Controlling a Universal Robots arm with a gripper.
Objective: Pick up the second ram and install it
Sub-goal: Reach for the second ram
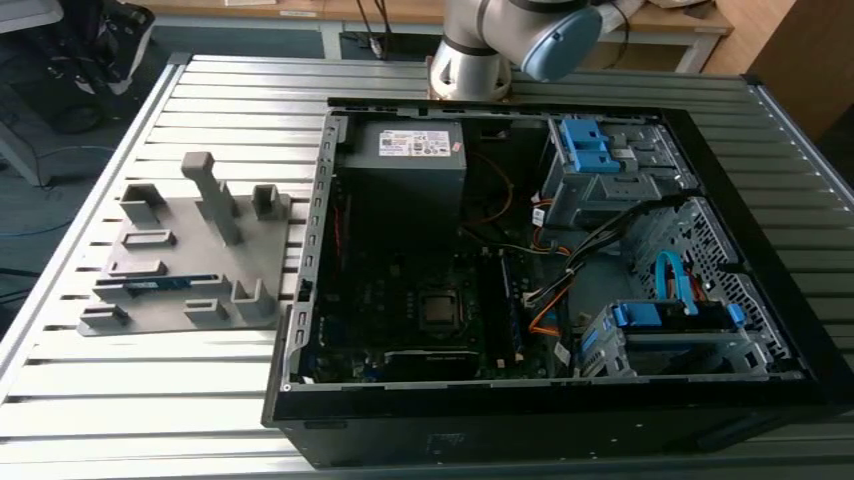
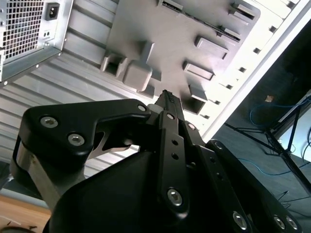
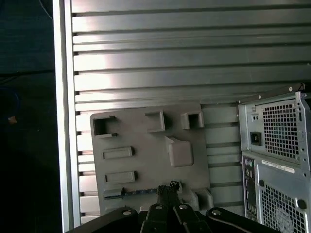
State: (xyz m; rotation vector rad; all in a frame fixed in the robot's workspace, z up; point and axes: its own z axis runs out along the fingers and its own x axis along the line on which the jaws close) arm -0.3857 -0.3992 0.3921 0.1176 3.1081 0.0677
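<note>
Slats of ribbed aluminium are making up the tabletop (image 1: 200, 90). At the exterior view's left, the second ram (image 1: 160, 285), a thin dark-green strip with a blue-and-white label, is standing on its long edge in the near part of a matte grey plastic fixture (image 1: 260, 265) with blocky upright posts. Just beside the fixture on the right, an open black computer case (image 1: 534, 420) is exposing its motherboard (image 1: 414, 290) and blue drive brackets (image 1: 587, 145). In both wrist views the black tool (image 2: 166, 94) (image 3: 167, 187) is hanging above the fixture, fingers pressed together and gripping nothing.
</note>
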